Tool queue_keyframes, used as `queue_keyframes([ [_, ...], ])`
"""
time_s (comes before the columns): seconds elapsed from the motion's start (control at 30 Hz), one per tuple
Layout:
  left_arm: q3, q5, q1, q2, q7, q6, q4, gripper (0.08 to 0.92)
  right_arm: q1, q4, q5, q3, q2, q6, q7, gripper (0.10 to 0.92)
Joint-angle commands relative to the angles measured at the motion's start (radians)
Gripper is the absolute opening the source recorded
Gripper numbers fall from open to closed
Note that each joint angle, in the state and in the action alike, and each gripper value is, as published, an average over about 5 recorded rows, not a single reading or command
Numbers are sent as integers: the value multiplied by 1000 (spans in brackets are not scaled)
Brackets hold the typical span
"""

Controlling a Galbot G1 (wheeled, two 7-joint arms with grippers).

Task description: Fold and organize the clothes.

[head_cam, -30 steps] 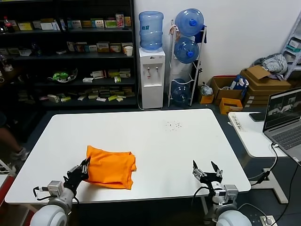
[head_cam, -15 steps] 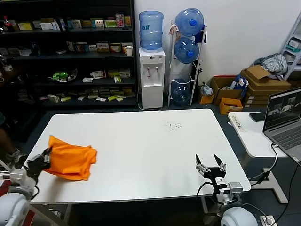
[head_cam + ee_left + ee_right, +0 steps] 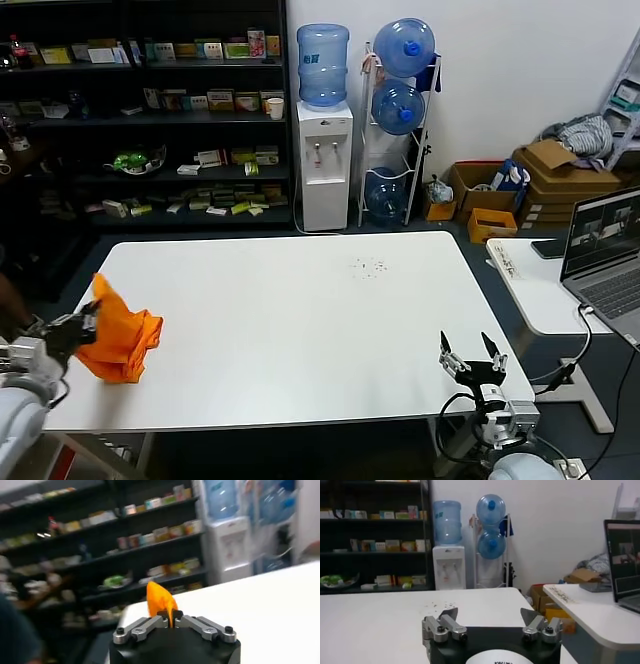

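The bright orange T-shirt (image 3: 118,338) is bunched in a folded wad at the left edge of the white table (image 3: 300,330), partly lifted. My left gripper (image 3: 82,330) is shut on the shirt's left edge; in the left wrist view an orange fold (image 3: 161,600) stands up pinched between the fingertips of my left gripper (image 3: 171,616). No lettering shows on the shirt. My right gripper (image 3: 472,362) is open and empty, low at the table's front right corner; it also shows in the right wrist view (image 3: 490,617).
A side desk with a laptop (image 3: 603,250) stands to the right. Dark shelves (image 3: 150,120), a water dispenser (image 3: 324,150) and cardboard boxes (image 3: 550,180) stand behind the table. Small dark specks (image 3: 368,266) lie on the far tabletop.
My left gripper has dragged the orange shirt leftward across the table to its left edge, and the shirt has bunched up. My right gripper has drifted right and higher.
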Motion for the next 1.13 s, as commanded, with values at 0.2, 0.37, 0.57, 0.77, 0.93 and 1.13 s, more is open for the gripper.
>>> queue_keyframes([
  [0.2, 881, -392, -511, -557, -473, 117, -184, 127, 7, 21, -57, 30, 16, 1, 0, 823],
  [0.37, 891, -253, -512, -684, -420, 114, -84, 151, 37, 11, -33, 31, 19, -8, -13, 823],
  [0.57, 778, -146, -432, -707, -354, 105, -87, 310, 56, -3, -12, 33, 22, -26, -52, 823],
  [0.77, 602, -30, -258, -635, -255, 60, -174, 483, 54, 5, -17, 33, 17, -23, -80, 823],
  [0.93, 374, 175, -22, -533, -4, -140, -216, 622, 42, 7, -19, 41, 15, 0, -114, 823],
  [1.13, 143, 304, 198, -533, 211, -396, -164, 766, 9, 6, -26, 61, 28, 55, -162, 823],
])
